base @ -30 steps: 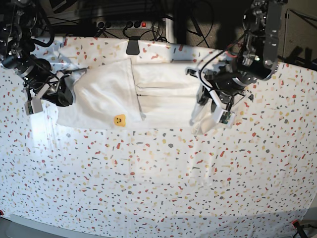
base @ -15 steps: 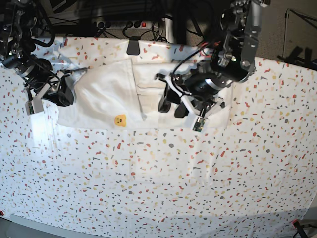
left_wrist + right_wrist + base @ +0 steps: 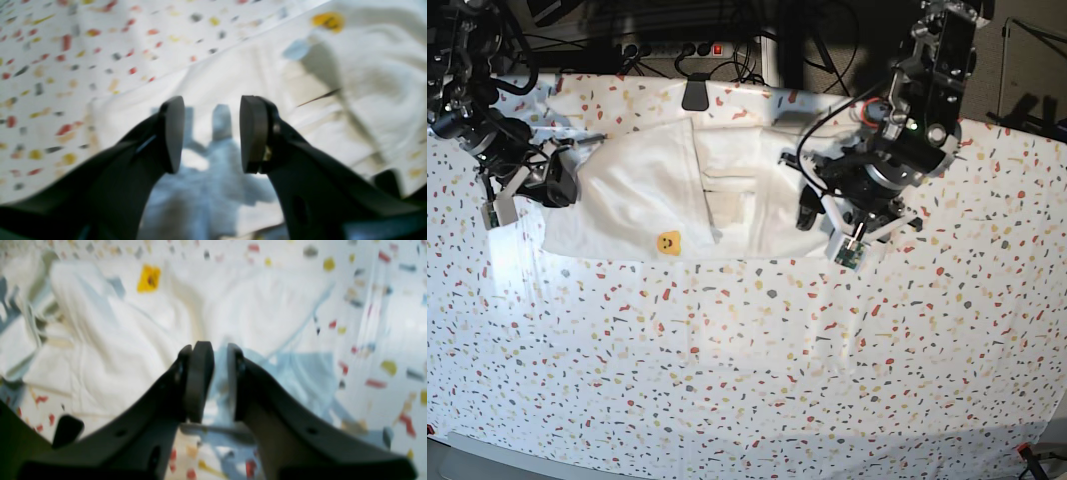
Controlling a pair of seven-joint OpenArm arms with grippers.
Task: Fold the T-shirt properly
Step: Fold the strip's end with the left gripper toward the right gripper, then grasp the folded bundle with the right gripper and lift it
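The white T-shirt (image 3: 682,190) lies folded at the back of the table, plain side up, with a small yellow smiley patch (image 3: 667,241) near its front edge. My left gripper (image 3: 810,215) hovers over the shirt's right edge. In the left wrist view the gripper (image 3: 211,133) is open and empty above the white cloth (image 3: 233,83). My right gripper (image 3: 560,187) is at the shirt's left edge. In the right wrist view the gripper (image 3: 220,383) has its jaws a narrow gap apart, with nothing seen between them, well above the shirt (image 3: 133,340).
A white tablecloth speckled with red, yellow and grey flecks (image 3: 747,360) covers the table. A black clip (image 3: 694,92) sits on its back edge. A power strip (image 3: 672,47) and cables lie behind the table.
My left gripper carried the shirt's right edge leftward, let it go and drew back to the right. The shirt is now narrower on that side. The right arm has barely moved.
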